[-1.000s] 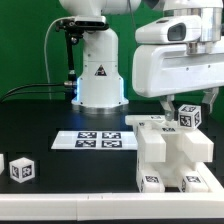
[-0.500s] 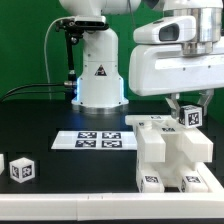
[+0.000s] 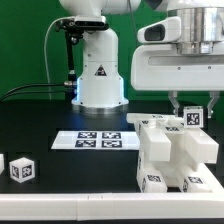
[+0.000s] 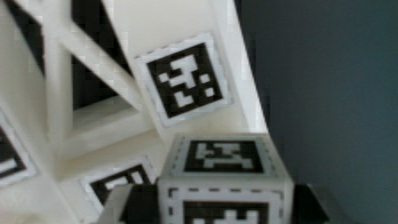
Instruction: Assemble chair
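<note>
The chair stands as a stepped white block of tagged parts at the exterior view's right. At its far right end a small white tagged cube sits at the top, and my gripper comes down over it with the jaws shut on its sides. In the wrist view the cube fills the gap of the gripper, a dark finger pressed against each side. Behind it lie the chair's white bars and a large tag.
The marker board lies flat in the middle of the black table. A loose white tagged cube sits near the exterior view's left edge. The robot's white base stands behind the board, with a cable running off to the left.
The jaws have closed onto the small cube. The wrist has shifted slightly to the exterior view's right, and the cube has turned.
</note>
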Controlling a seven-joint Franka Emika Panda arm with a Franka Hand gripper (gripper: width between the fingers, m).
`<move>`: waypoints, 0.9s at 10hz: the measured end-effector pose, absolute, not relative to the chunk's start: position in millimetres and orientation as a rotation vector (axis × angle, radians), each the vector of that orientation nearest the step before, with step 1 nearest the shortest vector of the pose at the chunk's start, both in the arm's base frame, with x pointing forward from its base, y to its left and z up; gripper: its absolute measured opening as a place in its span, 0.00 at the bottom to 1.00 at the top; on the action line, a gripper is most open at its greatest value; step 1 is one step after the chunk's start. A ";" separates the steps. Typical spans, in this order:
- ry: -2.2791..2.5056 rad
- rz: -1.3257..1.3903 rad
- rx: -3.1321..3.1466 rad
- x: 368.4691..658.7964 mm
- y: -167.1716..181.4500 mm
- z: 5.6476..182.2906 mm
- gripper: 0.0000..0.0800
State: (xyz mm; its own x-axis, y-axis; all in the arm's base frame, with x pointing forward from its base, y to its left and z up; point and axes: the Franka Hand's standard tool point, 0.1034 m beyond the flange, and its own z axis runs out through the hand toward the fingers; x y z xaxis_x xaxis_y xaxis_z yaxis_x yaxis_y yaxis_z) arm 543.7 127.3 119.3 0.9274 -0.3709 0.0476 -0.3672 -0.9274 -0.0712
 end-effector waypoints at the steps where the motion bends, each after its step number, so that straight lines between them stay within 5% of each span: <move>1: 0.801 -0.106 -2.949 545.4 127.9 119.4 0.35; 7: 1.489 -0.034 -2.606 545.3 124.9 118.4 0.35; 8: 1.465 -0.036 -2.620 545.3 124.8 118.2 0.47; 9: 1.416 -0.039 -2.647 545.2 125.0 118.2 0.47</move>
